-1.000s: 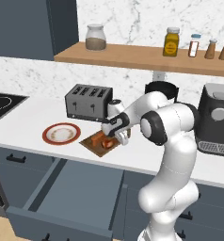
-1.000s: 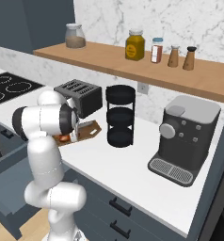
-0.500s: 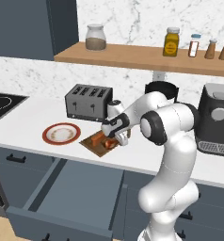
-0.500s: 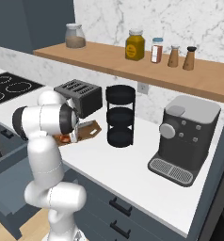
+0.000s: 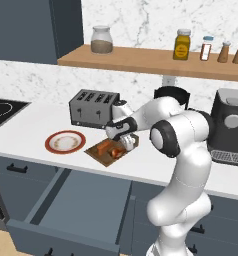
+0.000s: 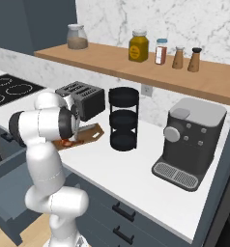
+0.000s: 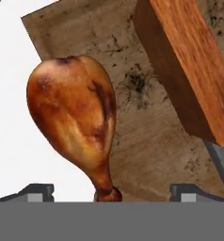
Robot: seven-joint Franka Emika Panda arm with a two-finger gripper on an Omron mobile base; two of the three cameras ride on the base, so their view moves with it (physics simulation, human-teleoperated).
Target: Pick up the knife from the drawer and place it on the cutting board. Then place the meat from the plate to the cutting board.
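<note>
One drumstick (image 7: 76,122) and one knife (image 7: 189,66) are seen on the cutting board (image 7: 132,117), lower centre; the gripper (image 7: 107,192) is spread, released.

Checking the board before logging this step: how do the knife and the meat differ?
The knife has a straight, blocky orange handle and flat grey blade; the meat is rounded, mottled brown, tapering to a bone end. The knife lies well within the cutting board; the meat lies near its edge. Both lie on the board.
</note>
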